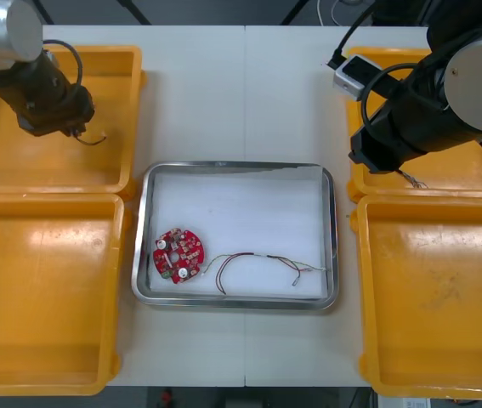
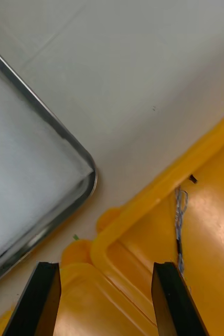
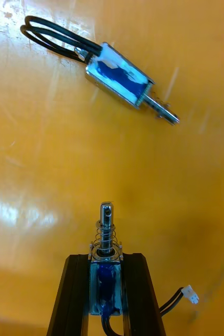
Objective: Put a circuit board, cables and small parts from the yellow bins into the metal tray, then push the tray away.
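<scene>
The small metal part (image 3: 106, 231) sits tight between the two black fingers of the left gripper (image 3: 106, 260); the fingers are clamped on its blue body, with the spring and pin sticking out past the tips. A thin black wire (image 3: 170, 303) with a white plug hangs from it. A second part (image 3: 121, 80) of the same kind lies apart from it on the floor of the yellow bin (image 1: 2, 161). Seen from above, this bin is at about 10 o'clock from the tray (image 1: 232, 167).

The tray already has the circuit board (image 1: 178, 253) at its 8 o'clock corner and a red and black cable (image 1: 262, 259) along its 6 o'clock side.

The step now looks like carrying the part over. It would be best to lift straight up first, so the wire does not catch on the bin wall, then go toward 4 o'clock and put it down on a bare white spot.

The right gripper (image 2: 106, 268) hangs with its fingers apart, holding nothing, over the bin edges near a blue and white cable (image 2: 180, 210).
</scene>
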Motion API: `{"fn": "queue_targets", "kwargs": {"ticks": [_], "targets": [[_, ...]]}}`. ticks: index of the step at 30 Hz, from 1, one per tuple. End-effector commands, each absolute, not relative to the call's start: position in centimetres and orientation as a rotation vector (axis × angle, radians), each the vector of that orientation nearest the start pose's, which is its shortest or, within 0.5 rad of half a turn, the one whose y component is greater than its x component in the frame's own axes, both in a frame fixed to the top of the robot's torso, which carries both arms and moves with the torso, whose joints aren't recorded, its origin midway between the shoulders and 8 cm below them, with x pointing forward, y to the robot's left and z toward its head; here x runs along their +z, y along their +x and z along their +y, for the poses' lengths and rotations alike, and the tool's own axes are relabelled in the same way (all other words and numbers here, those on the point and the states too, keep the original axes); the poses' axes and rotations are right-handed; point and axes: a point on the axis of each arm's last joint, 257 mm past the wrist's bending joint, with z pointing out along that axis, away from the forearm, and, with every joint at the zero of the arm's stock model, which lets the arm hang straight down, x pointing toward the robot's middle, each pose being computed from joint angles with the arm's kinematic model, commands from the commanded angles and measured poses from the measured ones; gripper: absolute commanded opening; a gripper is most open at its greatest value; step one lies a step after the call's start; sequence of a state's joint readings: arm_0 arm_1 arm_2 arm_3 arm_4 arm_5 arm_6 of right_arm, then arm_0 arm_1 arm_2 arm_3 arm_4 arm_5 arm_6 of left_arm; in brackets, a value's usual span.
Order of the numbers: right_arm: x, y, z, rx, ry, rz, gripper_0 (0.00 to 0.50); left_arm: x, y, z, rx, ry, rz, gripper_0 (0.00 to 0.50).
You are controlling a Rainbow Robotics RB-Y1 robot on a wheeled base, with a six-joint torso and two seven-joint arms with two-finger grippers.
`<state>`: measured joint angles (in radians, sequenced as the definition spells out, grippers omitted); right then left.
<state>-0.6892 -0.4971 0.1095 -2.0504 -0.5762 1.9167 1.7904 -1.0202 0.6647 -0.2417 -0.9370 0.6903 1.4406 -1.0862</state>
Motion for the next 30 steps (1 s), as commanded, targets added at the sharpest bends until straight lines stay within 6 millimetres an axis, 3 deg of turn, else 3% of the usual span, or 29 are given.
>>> {"fn": "queue_targets", "kwargs": {"ticks": [1, 12, 20, 25, 30], "targets": [[-8.4, 49.1, -21.6, -0.272, -0.912, 2.291, 0.500, -9.8, 60.0, 33.5, -0.067, -0.443, 2.588, 0.000], [-8.6, 51.2, -27.1, -0.288, -0.789, 2.393, 0.500, -8.4, 54.1, 29.9, 0.000, -0.279, 2.658, 0.000], [-9.4, 52.9, -31.6, -0.328, -0.790, 2.485, 0.500, -7.4, 51.3, 23.5, -0.107, -0.209, 2.665, 0.000], [-10.6, 53.2, -33.1, -0.352, -0.825, 2.528, 0.500, -8.5, 50.3, 20.5, -0.122, -0.117, 2.694, 0.000], [-11.4, 55.2, -32.8, -0.324, -0.808, 2.507, 0.500, -10.9, 50.0, 18.0, -0.090, -0.016, 2.714, 0.000]]}}
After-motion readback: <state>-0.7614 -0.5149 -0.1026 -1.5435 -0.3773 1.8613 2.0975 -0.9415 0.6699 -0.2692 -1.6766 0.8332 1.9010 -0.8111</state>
